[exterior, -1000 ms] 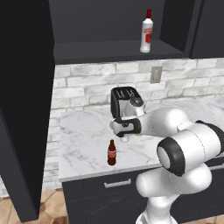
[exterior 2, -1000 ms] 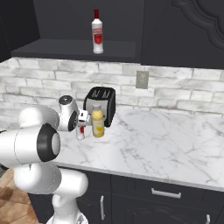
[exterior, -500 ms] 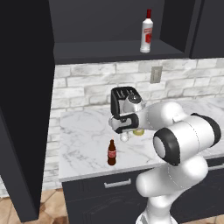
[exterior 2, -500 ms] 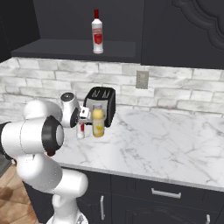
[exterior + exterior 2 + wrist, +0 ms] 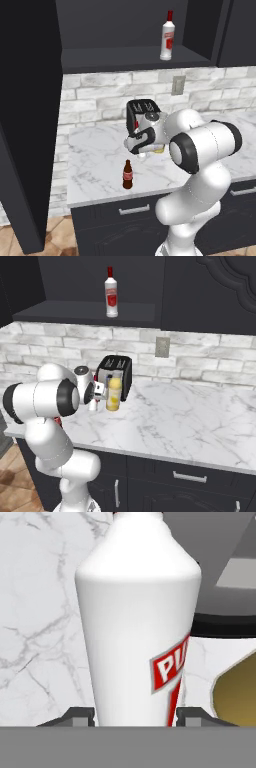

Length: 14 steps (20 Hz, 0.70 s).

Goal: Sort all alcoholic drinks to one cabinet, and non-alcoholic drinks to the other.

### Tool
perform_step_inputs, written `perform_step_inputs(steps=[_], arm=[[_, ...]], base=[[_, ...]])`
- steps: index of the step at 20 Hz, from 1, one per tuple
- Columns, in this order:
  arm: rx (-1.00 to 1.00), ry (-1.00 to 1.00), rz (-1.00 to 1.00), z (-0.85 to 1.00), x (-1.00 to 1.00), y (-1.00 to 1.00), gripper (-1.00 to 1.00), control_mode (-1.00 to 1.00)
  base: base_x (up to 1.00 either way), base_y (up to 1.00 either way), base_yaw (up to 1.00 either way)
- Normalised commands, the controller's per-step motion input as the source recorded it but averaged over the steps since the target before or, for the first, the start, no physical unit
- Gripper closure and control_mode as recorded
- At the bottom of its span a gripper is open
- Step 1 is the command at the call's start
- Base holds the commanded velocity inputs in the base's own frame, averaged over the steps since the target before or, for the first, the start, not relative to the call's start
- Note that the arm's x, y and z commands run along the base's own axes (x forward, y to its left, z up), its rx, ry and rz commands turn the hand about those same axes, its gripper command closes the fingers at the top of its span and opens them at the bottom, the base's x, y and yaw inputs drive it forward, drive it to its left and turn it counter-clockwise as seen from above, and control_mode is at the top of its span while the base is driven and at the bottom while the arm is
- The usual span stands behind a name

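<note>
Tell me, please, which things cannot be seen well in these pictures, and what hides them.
- White bottle: hand view, cap cut off by top edge, label partly readable.
- Gripper: hand view, fingertips barely rise beside the bottle; contact unclear.
- Yellow juice bottle: hand view, cut by right edge.
- Toaster: left base view, lower half behind the arm.

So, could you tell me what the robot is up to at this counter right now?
It is sorting drinks. The gripper has its fingertips on both sides of a white bottle with a red label, beside the toaster on the marble counter. Another white bottle already stands on the open cabinet shelf. The yellow juice bottle and small brown bottle wait on the counter.
</note>
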Motion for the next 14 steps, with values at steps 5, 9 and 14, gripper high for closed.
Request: perform_step_inputs(steps=[5,9,14], arm=[[-0.04,-0.01,0.0,-0.06,0.01,0.15,1.0,-1.0],[-0.11,-0.05,0.02,0.0,0.0,0.5,1.0,-1.0],[-0.04,-0.05,-0.01,0.16,-0.12,0.17,1.0,-1.0]], base=[[0.0,0.0,0.0],[0.0,0.0,0.0],[0.0,0.0,0.0]])
